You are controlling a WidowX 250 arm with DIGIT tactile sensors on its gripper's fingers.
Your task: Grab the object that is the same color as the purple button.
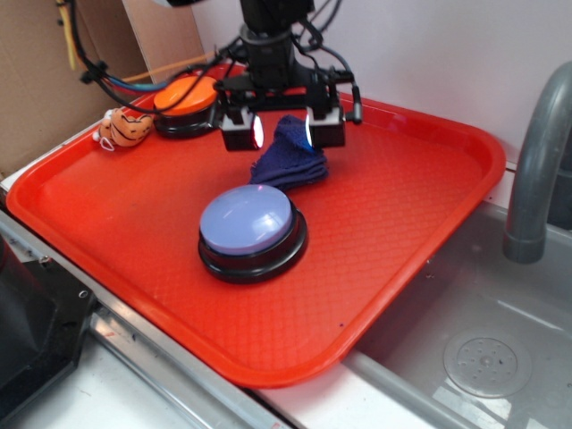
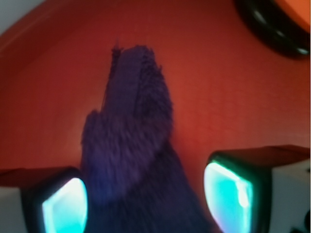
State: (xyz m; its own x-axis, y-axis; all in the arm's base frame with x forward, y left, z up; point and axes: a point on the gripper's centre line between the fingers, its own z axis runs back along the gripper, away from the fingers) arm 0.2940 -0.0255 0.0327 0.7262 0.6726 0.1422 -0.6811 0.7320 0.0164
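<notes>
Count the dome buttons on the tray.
2. The purple button sits near the middle of the tray; the orange button is at its back left corner, partly behind the gripper and cables. None seem hidden.

fuzzy terry rag [image 2: 131,145], textured plastic tray [image 1: 393,214]

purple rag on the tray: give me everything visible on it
The rag is small, dark purple-blue, fuzzy like terry cloth. It lies bunched and folded on the red tray, one part rising to a peak, the rest spread flat toward the purple button but apart from it. The gripper straddles the peak with its jaws open. In the wrist view the left finger pad looks to be against the cloth; the right one stands clear.
</notes>
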